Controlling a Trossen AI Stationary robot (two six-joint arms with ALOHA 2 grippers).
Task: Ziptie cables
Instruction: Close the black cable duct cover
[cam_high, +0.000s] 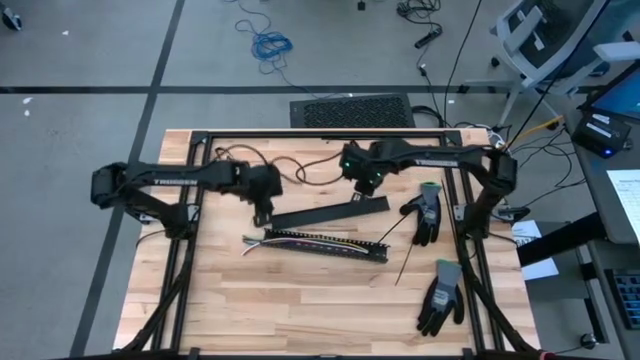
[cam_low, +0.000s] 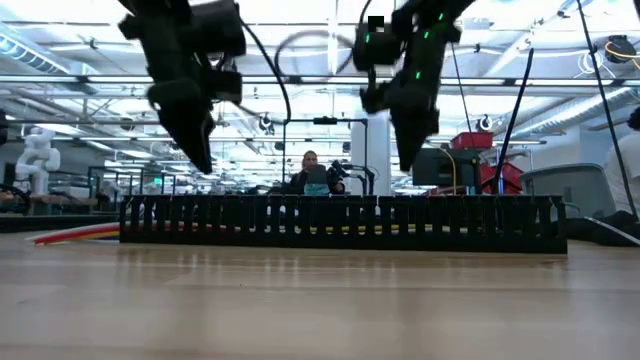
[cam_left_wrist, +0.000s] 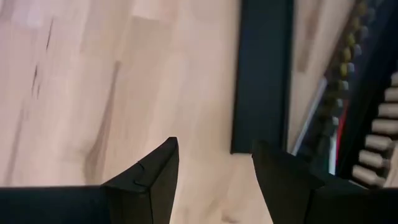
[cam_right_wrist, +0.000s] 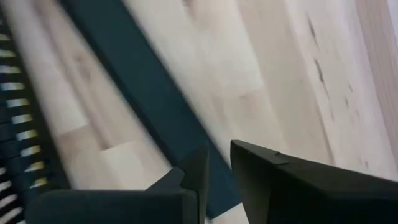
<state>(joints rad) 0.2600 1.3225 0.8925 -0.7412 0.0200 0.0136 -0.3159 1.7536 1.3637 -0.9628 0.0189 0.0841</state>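
Both tools hang empty above the flat black cover strip (cam_high: 330, 213), left tool (cam_high: 262, 214) parted, right tool (cam_high: 366, 187) nearly closed; the cables (cam_high: 300, 240) in the slotted duct (cam_high: 325, 246) need a square, centred approach.

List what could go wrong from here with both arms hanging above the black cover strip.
1. The flat black cover strip lies loose on the wood, so a push from the left end effector could slide it.
2. The coloured cables poke out of the slotted black duct and could snag.
3. The right end effector stands narrow and may miss the strip.

Multicoloured cables (cam_high: 300, 238); black slotted duct (cam_high: 330, 245)
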